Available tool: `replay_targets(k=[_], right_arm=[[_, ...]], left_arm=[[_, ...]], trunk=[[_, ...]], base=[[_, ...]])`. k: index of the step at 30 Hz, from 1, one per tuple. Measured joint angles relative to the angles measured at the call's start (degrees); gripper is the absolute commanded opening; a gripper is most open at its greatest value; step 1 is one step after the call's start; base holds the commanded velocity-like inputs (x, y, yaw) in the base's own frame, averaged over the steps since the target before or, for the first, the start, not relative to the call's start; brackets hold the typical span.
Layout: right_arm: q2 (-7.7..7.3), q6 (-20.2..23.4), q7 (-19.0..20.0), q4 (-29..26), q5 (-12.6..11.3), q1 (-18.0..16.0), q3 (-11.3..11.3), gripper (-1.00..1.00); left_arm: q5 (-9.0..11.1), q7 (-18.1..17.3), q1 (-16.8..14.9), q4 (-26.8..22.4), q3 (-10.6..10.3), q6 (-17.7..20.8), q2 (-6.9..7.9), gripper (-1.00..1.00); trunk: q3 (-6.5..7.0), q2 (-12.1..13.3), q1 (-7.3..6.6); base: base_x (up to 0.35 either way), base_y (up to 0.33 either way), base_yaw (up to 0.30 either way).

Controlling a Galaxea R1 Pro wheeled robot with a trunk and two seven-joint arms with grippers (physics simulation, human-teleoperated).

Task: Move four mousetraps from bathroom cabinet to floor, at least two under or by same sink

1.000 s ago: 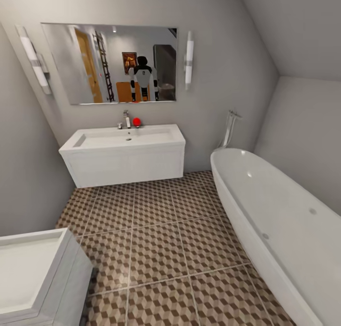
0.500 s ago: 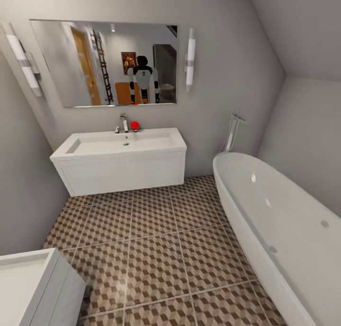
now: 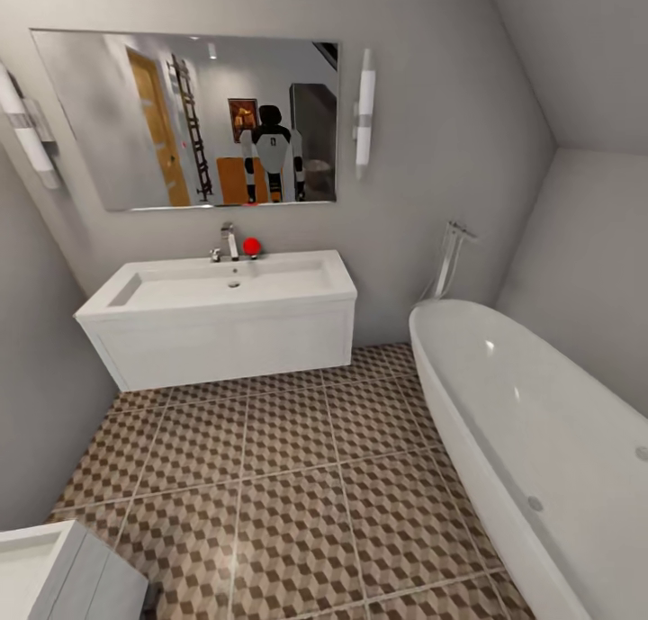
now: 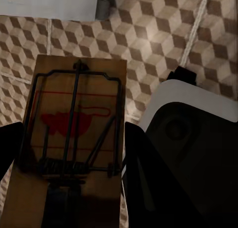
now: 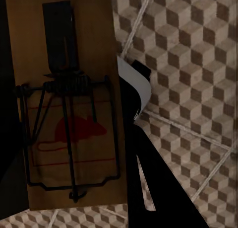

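In the left wrist view, my left gripper is shut on a tan wooden mousetrap with a dark wire spring and a red mouse print, held above the cube-patterned bathroom floor. My right gripper is shut on a second mousetrap over the same kind of tiles. In the head view, the white bathroom sink with its chrome faucet sits on a white vanity against the far wall, with the tiled floor in front of it. The cabinet and the other mousetraps are out of view.
A white oval bathtub runs along the right side. A mirror above the sink reflects my body. A small red object rests by the faucet. The corner of a white unit shows at the lower left.
The whole head view has shifted: the sink now sits larger and further left, and the white unit at the lower left has slid mostly out of frame. The camera moved, not the fixtures.
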Motion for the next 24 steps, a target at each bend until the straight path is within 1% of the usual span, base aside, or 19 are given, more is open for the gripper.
replay_targets(k=[24], right_arm=[[-0.16,-0.1,0.01,-0.13,-0.06,0.0,-0.09,-1.0]], left_arm=[[0.01,0.0,0.0,0.0,0.0,0.0,0.06,-1.0]], trunk=[[0.0,0.0,0.0]], base=[[0.323,0.0,0.0]])
